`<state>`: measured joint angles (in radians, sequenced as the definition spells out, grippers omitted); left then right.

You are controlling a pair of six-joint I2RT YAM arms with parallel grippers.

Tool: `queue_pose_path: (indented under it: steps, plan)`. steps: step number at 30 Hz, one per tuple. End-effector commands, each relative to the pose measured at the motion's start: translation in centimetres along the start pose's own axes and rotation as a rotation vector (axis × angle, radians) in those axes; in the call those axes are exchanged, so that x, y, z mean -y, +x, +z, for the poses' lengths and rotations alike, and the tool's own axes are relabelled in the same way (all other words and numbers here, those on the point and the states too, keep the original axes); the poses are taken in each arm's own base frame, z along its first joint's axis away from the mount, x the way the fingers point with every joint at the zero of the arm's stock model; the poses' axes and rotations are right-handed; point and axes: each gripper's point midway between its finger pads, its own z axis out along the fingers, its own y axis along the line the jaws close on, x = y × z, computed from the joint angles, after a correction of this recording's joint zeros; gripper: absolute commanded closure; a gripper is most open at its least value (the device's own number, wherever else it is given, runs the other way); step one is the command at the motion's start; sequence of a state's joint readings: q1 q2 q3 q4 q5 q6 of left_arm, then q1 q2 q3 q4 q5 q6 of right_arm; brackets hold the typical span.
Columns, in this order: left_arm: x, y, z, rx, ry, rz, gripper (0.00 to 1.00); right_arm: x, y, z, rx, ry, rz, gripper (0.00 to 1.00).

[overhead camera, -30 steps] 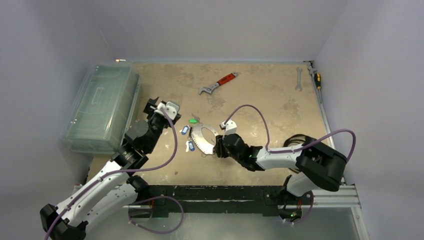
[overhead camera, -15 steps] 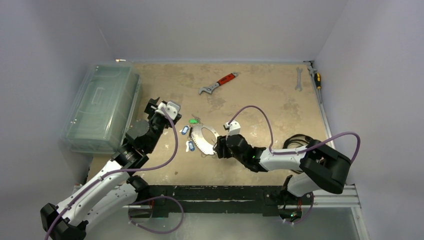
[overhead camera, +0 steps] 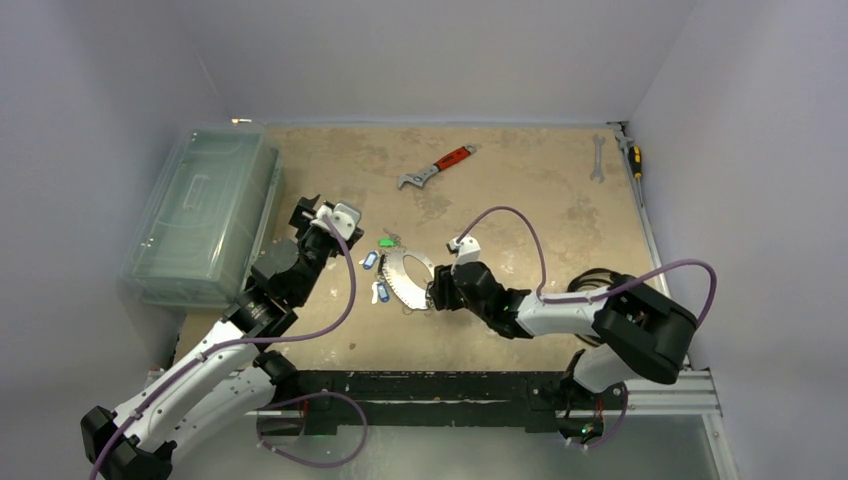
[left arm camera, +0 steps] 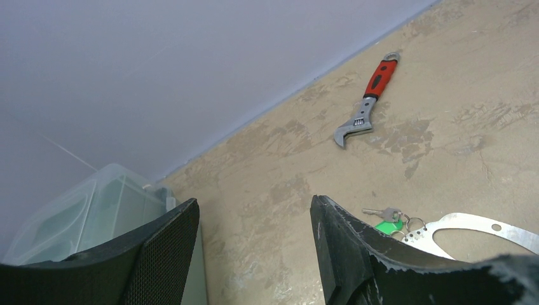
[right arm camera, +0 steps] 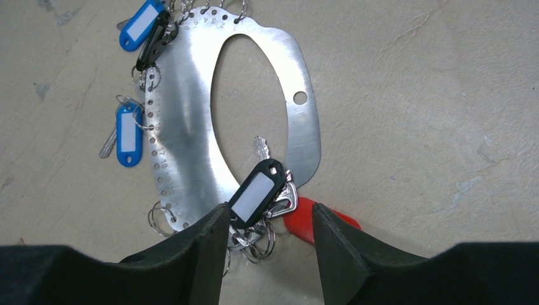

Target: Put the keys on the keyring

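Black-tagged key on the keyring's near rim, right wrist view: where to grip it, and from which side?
Pinch the black tag across its narrow width, on the two long edges, coming down from above with the right gripper, whose open jaws straddle it. It lies flat and slanted on the keyring rim, so turning the wrist to that slant would likely help.

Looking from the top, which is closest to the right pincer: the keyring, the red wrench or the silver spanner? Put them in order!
1. Keyring, beside the right pincer.
2. Red-handled wrench, far middle.
3. Silver spanner, far right corner.
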<state>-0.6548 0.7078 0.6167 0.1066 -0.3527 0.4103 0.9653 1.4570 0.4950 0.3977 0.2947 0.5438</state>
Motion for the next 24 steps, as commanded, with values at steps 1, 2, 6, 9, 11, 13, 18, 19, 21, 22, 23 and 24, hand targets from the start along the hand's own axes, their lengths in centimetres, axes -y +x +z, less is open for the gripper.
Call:
queue_pose_path:
  steps: [1,2,6,9,11,13,18,19,21,22,23,24]
  plan:
    - [-0.7,-1.1,0.0,0.030,-0.019,-0.028,0.36,-1.4,-2.1,1.5,0.015,-0.017,-0.024,0.46]
    - [-0.8,-1.2,0.0,0.031,-0.021,-0.028,0.36,-1.5,-2.1,1.7,0.006,-0.011,-0.028,0.46]
    - [-0.8,-1.2,0.0,0.031,-0.024,-0.028,0.36,-1.6,-1.6,2.5,-0.033,0.003,-0.046,0.47]
    - [-0.8,-1.3,0.0,0.034,-0.023,-0.030,0.36,-1.4,-1.3,2.8,-0.055,0.019,-0.060,0.49]
    - [-0.8,-1.3,-0.1,0.037,-0.022,-0.031,0.36,-1.3,-0.7,3.1,-0.080,0.028,-0.069,0.51]
    - [-0.9,-1.3,-0.1,0.038,-0.023,-0.031,0.36,-1.2,-0.3,3.2,-0.101,0.035,-0.070,0.53]
    - [-0.8,-1.4,-0.1,0.040,-0.020,-0.033,0.36,-0.7,0.2,3.3,-0.120,0.061,-0.082,0.59]
    - [-0.8,-1.4,-0.1,0.041,-0.020,-0.033,0.36,-0.6,0.3,3.4,-0.122,0.061,-0.085,0.62]
    - [-0.8,-1.5,-0.1,0.041,-0.019,-0.034,0.36,-0.6,0.4,3.4,-0.129,0.065,-0.091,0.69]
    - [-0.8,-1.4,-0.1,0.041,-0.018,-0.033,0.36,-0.5,0.4,3.4,-0.131,0.067,-0.092,0.72]
    - [-0.8,-1.4,-0.1,0.040,-0.018,-0.033,0.36,-0.5,0.5,3.4,-0.132,0.068,-0.096,0.75]
    - [-0.8,-1.4,-0.1,0.040,-0.019,-0.033,0.36,-0.5,0.4,3.4,-0.132,0.069,-0.098,0.79]
